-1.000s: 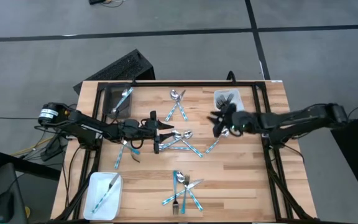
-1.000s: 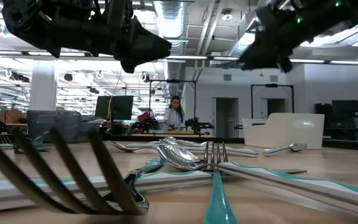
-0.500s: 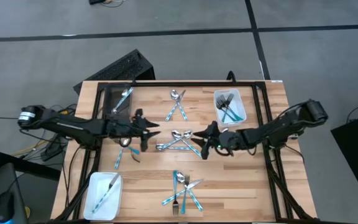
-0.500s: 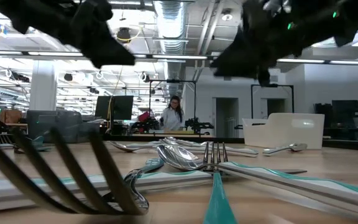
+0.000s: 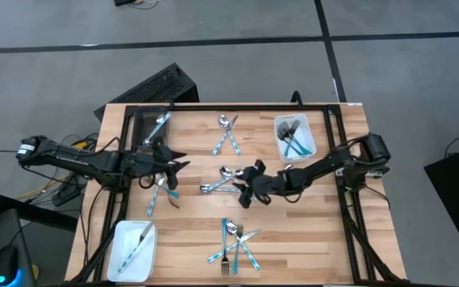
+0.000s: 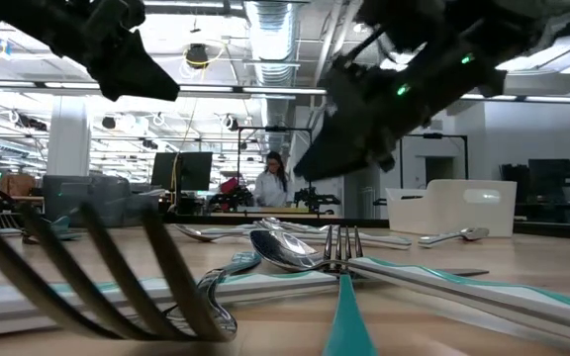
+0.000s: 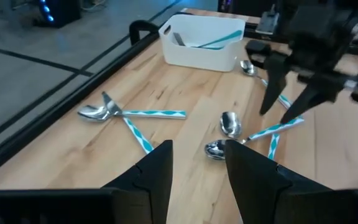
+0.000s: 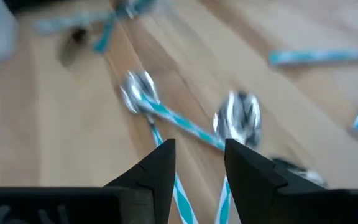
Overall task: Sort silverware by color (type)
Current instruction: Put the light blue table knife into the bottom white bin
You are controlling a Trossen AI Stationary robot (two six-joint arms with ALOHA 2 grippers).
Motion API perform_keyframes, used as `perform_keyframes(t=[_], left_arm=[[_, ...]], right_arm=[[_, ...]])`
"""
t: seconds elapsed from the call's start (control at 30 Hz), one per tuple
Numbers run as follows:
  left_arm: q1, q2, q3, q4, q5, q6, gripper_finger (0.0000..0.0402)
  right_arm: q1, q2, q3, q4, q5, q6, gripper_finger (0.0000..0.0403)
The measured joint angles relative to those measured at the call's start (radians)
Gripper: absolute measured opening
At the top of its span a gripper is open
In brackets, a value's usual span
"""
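Hovering right gripper (image 5: pixel 249 185), fingers parted and empty, directly over teal-handled steel spoons (image 5: pixel 228 179) lying crosswise; left gripper (image 5: pixel 170 163), likewise open, farther off.

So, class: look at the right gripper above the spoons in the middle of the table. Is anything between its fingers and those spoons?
Nothing visible is. The right gripper hangs open over the middle spoons, with only bare table around them. The left gripper waits open, off to the side.
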Motion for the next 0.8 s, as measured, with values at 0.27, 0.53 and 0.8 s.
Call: perform_keyframes(t=[0.27, 0.53, 0.8], left_arm=[[-0.022, 0.017, 0.000, -0.028, -0.033, -0.023, 0.0135], [-0.040, 0.017, 0.000, -0.045, -0.040, -0.050, 0.0135], [-0.056, 0.017, 0.000, -0.043, -0.061, -0.057, 0.0135]], right_arm=[[0.022, 0.053, 0.057, -0.195, 0.000, 0.075, 0.0161], [0.062, 0.048, 0.057, -0.287, -0.034, 0.139, 0.0161], [0.147, 0.048, 0.057, -0.251, -0.157, 0.030, 0.0161]])
